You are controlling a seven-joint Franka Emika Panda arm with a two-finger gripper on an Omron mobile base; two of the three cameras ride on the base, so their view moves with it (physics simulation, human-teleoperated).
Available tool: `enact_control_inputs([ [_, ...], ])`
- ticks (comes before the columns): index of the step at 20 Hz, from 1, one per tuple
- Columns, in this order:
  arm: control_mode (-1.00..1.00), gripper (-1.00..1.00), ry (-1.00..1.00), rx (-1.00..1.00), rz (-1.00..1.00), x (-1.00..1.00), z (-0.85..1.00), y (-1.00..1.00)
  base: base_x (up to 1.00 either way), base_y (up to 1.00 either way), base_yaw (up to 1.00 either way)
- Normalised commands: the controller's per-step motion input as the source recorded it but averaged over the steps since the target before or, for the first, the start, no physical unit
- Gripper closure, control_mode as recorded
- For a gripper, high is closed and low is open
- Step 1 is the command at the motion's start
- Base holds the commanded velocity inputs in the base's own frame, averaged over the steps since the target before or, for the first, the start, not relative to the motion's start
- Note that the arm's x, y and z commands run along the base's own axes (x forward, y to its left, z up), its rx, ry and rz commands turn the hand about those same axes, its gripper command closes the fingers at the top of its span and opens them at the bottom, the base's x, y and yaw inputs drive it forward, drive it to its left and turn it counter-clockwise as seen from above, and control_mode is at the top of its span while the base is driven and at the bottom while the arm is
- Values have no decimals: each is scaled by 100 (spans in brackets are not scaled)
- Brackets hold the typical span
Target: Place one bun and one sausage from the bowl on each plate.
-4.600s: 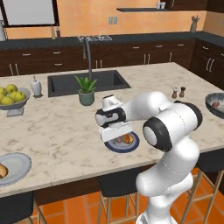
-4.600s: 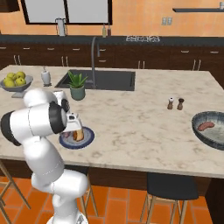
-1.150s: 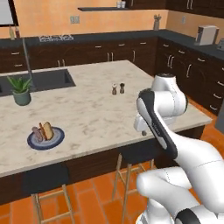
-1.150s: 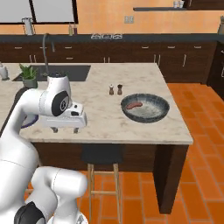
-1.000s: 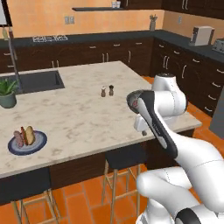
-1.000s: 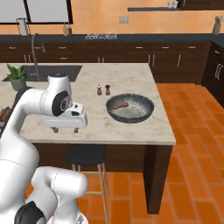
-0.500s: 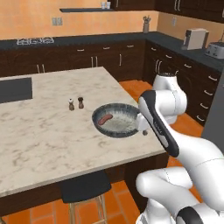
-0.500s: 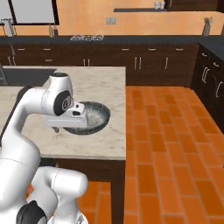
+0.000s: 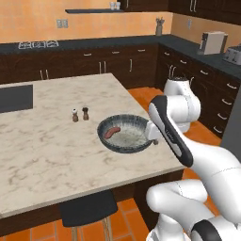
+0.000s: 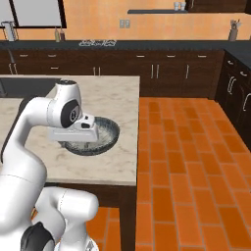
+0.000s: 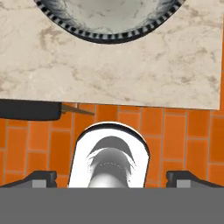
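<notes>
The bowl (image 9: 124, 133) on the bench (image 9: 47, 141)
One sausage (image 9: 111, 132) lay inside the bowl; the tool (image 11: 111, 176) hung beside its rim, fingers spread wide and holding nothing.

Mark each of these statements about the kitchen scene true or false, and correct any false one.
1. A sausage lies in the dark grey bowl. True.
2. The bowl rests on the brick floor. False: it sits on the marble counter.
3. Two small shakers stand on the counter beside the bowl. True.
4. The gripper is closed around the sausage. False: its fingertips stand wide apart with nothing between them.
5. A black stool is at the counter's near edge. True.
</notes>
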Motion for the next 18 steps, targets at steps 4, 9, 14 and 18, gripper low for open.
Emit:
enact_control_inputs([
  [4,-100,-100,0,0,0,6,0,5,0,0,0],
  [9,-100,-100,-3,0,3,96,0,69,0,0,0],
  [14,-100,-100,-14,10,-1,100,3,40,0,0,0],
  [18,-100,-100,-15,16,-8,100,-21,48,0,0,0],
])
